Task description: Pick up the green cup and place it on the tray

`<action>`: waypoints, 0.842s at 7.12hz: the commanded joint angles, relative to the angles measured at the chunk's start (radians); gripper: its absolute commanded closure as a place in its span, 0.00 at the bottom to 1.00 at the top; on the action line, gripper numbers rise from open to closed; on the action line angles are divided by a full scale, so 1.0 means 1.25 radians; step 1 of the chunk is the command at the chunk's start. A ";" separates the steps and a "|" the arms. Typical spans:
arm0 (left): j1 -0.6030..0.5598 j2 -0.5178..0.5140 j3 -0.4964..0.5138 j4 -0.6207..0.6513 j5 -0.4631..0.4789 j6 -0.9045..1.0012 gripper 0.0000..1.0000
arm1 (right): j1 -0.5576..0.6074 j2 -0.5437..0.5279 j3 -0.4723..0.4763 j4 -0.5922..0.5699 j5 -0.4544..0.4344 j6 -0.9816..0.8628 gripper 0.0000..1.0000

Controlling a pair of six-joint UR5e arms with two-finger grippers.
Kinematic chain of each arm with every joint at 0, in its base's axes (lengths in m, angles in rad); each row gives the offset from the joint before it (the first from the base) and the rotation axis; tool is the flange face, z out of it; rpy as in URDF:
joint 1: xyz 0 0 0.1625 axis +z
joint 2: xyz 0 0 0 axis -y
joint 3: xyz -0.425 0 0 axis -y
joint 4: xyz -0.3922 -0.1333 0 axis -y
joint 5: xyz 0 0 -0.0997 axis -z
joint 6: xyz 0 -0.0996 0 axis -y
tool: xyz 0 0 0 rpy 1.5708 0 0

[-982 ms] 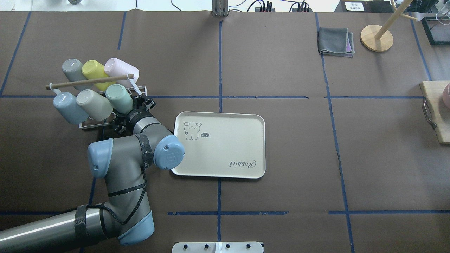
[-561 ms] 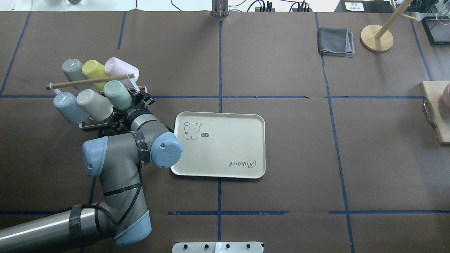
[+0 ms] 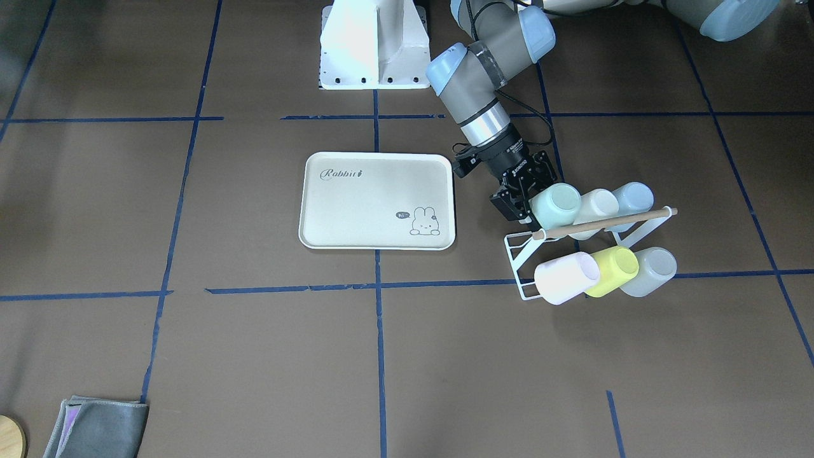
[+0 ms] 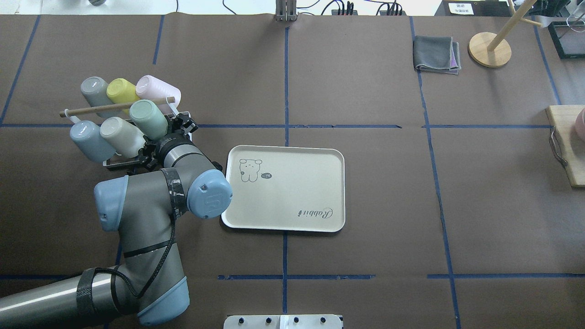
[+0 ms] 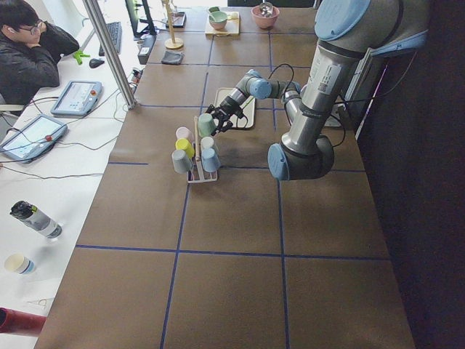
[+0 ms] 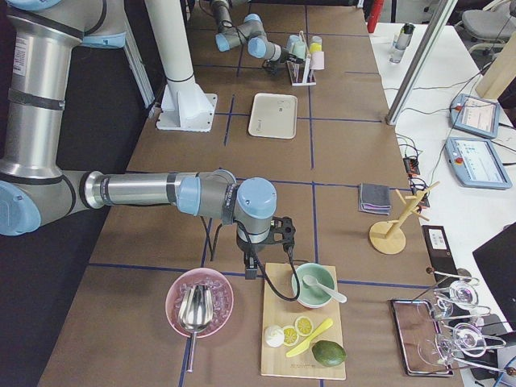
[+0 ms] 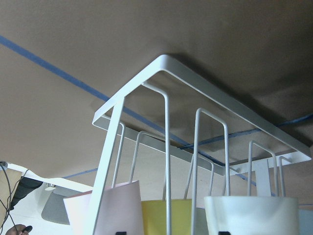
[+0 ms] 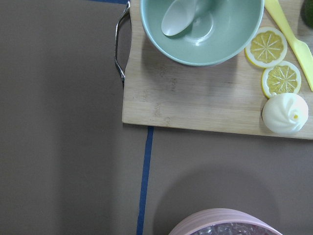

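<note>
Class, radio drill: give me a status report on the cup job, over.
Left gripper shut on green cup. Right gripper far off, open. Tray bare. Rod close by cup, may snag.

In the overhead view the green cup (image 4: 147,119) covers the left gripper's (image 4: 163,136) fingertips, and the arm hides part of the tray's (image 4: 292,192) left edge. The left wrist view's bottom edge crops the pink cup (image 7: 105,210). The right gripper (image 6: 251,264) is open.
</note>
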 commanded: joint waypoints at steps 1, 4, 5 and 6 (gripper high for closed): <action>-0.002 0.002 -0.073 0.052 0.000 0.026 0.36 | 0.000 0.000 0.000 -0.001 0.000 0.000 0.00; -0.036 0.002 -0.183 0.059 -0.007 0.088 0.34 | 0.000 0.000 0.000 0.000 0.000 0.000 0.00; -0.046 0.002 -0.229 0.059 -0.024 0.081 0.34 | 0.000 0.000 0.000 0.000 0.000 0.000 0.00; -0.062 0.002 -0.268 0.056 -0.097 -0.015 0.34 | 0.000 0.000 0.001 0.000 0.000 0.001 0.00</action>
